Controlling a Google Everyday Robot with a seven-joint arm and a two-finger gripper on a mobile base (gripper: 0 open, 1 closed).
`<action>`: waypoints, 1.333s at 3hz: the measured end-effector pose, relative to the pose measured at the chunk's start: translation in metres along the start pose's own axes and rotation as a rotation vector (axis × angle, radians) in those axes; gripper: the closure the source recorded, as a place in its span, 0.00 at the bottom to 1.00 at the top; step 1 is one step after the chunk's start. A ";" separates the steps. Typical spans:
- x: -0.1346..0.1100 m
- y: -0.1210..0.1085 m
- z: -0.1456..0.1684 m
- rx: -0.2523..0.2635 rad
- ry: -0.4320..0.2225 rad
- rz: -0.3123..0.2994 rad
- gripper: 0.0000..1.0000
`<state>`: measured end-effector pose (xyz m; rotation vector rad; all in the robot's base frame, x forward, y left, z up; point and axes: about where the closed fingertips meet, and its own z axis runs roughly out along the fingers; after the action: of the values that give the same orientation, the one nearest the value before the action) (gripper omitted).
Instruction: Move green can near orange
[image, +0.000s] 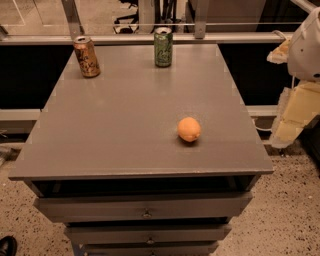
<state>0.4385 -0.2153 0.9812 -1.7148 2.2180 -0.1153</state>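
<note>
The green can (163, 47) stands upright at the far edge of the grey cabinet top (125, 115), a little right of centre. The orange (189, 129) lies on the near right part of the top, well apart from the can. My gripper (292, 112) hangs at the right edge of the view, beside and off the cabinet's right side, pale yellow below a white arm housing (307, 47). It holds nothing that I can see.
A brown-orange can (87, 56) stands upright at the far left of the top. The cabinet has drawers (145, 207) below its front edge. A rail and glass partition (150, 37) run just behind the far edge. Speckled floor lies around.
</note>
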 end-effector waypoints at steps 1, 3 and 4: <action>-0.003 -0.004 0.003 0.002 -0.015 -0.001 0.00; -0.049 -0.060 0.041 0.018 -0.216 -0.017 0.00; -0.100 -0.122 0.065 0.044 -0.416 0.002 0.00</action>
<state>0.5933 -0.1440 0.9734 -1.5463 1.8959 0.1768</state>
